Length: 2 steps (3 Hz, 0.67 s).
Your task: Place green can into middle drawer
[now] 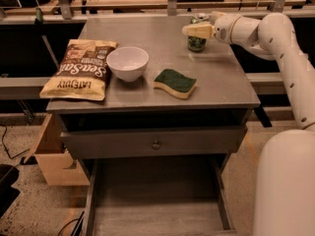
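The white arm (pixel 283 43) reaches in level from the right, its end effector (pixel 198 31) at the top of the green can (pixel 197 44), which stands upright at the tabletop's (pixel 216 80) rear. The end effector is still apart, not clamped. The middle drawer (pixel 152 203) is pulled open below.

The chip bag (pixel 78 69) carried "Sea Salt" and, upside down, "LATE JULY". It lay well apart from the gripper (pixel 196 31), beyond the white bowl (pixel 127 63). The gripper was at the green can (pixel 197 44), whose print was unreadable.
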### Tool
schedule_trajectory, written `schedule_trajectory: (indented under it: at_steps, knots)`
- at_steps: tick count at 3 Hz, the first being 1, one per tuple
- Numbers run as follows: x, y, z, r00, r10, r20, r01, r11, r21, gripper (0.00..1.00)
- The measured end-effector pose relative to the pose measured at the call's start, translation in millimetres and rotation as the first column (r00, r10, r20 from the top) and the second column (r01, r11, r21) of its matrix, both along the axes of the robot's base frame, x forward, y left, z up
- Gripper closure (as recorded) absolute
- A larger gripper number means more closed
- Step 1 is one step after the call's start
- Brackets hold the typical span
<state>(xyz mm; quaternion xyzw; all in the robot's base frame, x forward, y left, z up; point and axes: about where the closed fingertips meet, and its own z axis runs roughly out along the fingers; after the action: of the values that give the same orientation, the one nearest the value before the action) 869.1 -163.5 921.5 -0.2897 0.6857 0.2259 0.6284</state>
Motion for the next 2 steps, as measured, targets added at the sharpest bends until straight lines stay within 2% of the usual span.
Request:
schedule_trajectory:
  at_steps: [2]
  knots:
    - [2.0, 7.6, -3.6, 0.9999, 0.009, -0.006, -0.009, 1.000, 0.007, 0.64]
